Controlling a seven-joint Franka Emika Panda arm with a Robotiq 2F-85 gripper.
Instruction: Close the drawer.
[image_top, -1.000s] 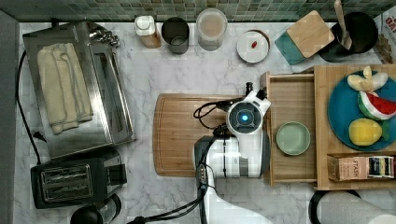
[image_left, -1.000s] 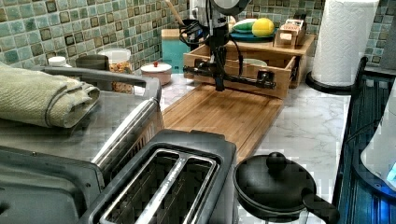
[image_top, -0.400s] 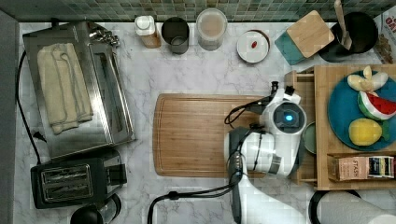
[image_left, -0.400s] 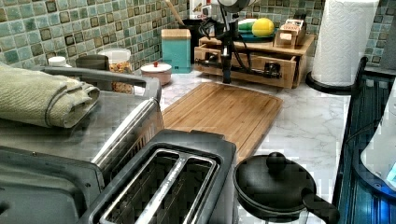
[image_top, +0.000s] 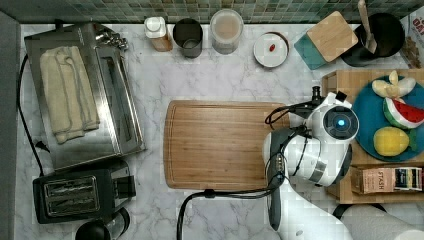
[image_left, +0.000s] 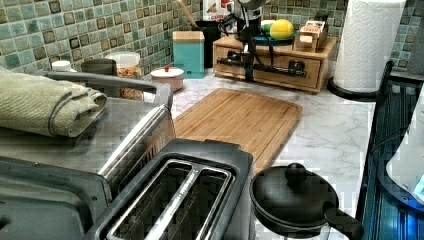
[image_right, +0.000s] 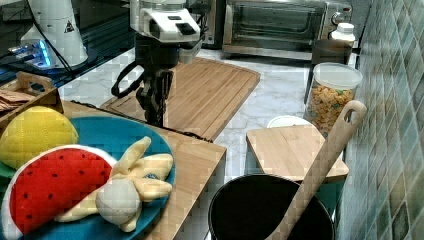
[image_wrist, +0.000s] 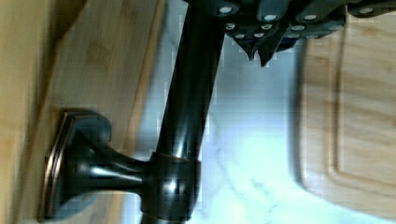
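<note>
In the left view the drawer (image_left: 282, 61) sits pushed into its light-wood cabinet, front nearly flush, with the long black bar handle (image_left: 272, 69) across it. My gripper (image_left: 248, 74) hangs straight down against that handle, on the cutting board side. The wrist view has the handle (image_wrist: 187, 102) and its mount on the drawer front (image_wrist: 93, 60) close up, with my gripper (image_wrist: 260, 52) shut and its fingertips (image_wrist: 254, 46) right beside the bar. The right view places the gripper (image_right: 155, 111) at the cabinet's front edge. From the top view the arm (image_top: 332, 127) covers the drawer front.
A large wooden cutting board (image_top: 220, 145) lies on the marble just in front of the cabinet. The top panel (image_top: 340, 80) bears a blue plate (image_top: 367, 125) of toy fruit and a tea box (image_top: 385, 179). Toaster oven (image_top: 80, 95), toaster (image_top: 80, 192), jars and a paper towel roll (image_left: 367, 45) ring the counter.
The arm has moved toward the top view's right, pushing the drawer into the cabinet. The drawer's inside and the green bowl in it have gone out of sight.
</note>
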